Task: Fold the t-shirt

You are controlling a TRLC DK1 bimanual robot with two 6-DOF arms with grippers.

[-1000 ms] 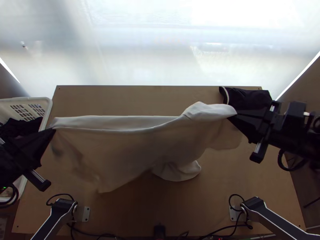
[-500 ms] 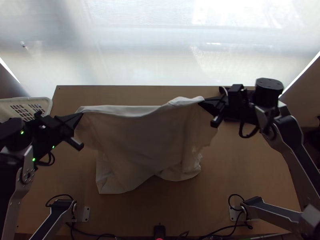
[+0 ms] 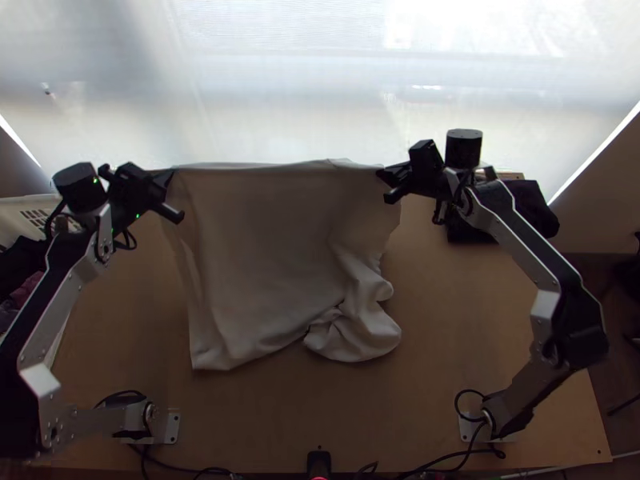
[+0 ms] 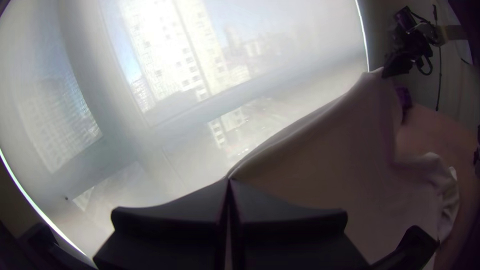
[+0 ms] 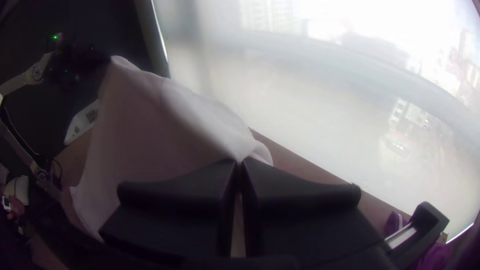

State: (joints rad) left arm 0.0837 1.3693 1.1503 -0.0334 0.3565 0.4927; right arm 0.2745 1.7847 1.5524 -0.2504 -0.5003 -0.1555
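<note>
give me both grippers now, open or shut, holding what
Left gripper: closed, holding one end of the shirt's raised edge.
Right gripper: closed, holding the other end of that edge.

Seen at left of the wooden table (image 3: 448,320), beside its edge: a white plastic laundry basket (image 3: 32,202) with slotted sides, dark clothes (image 3: 22,262) inside. At the far right corner, a bunched black cloth (image 3: 534,200). Beyond the far edge, a pale translucent blind (image 3: 280,80), with high-rise buildings (image 4: 165,45) faintly visible through it.

l grpr (image 3: 170,174) + r grpr (image 3: 380,172) closed
</note>
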